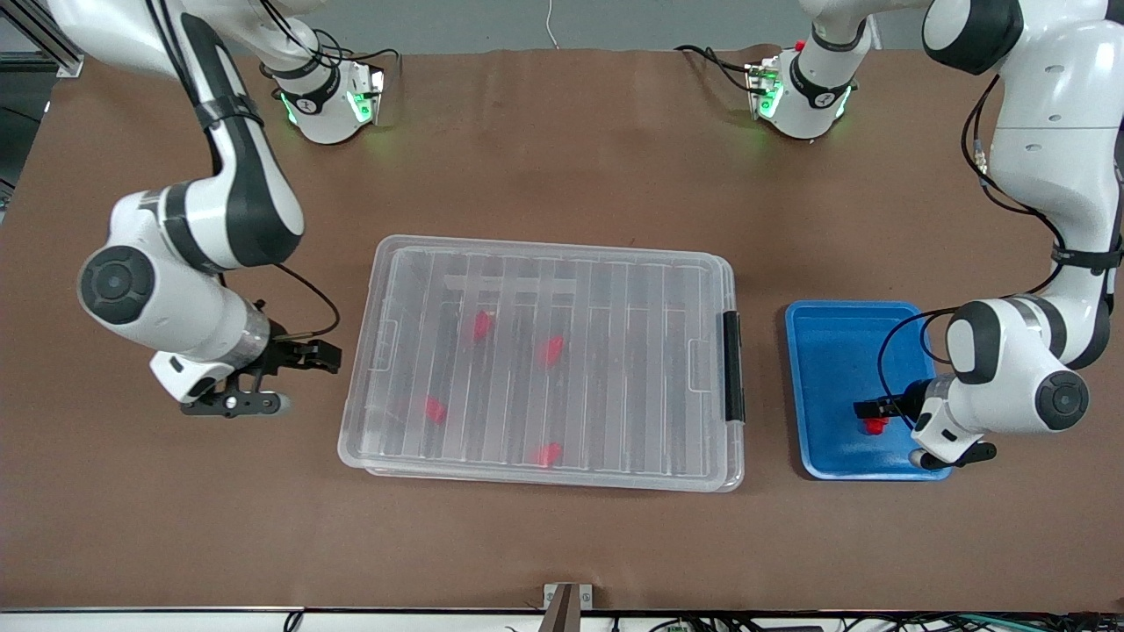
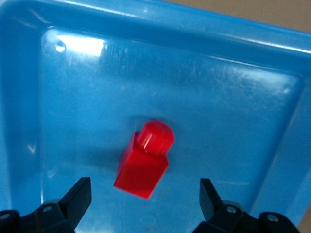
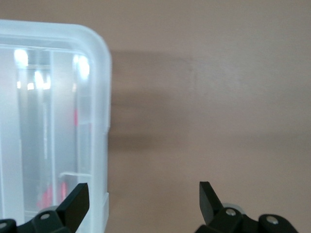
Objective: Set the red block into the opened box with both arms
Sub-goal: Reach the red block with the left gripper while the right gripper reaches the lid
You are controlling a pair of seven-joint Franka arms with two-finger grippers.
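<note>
Nearest us, the large clear plastic box stays lidded. We hold the left gripper open around the small red plastic block in the blue tray; the right gripper is moving, open, beside the box. Grasping, opening and placing remain.

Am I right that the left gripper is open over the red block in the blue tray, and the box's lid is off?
Not quite. The left gripper is open over the red block in the blue tray, but the box has its ribbed lid on; the front view shows it covering the box, with red pieces visible through it.
</note>
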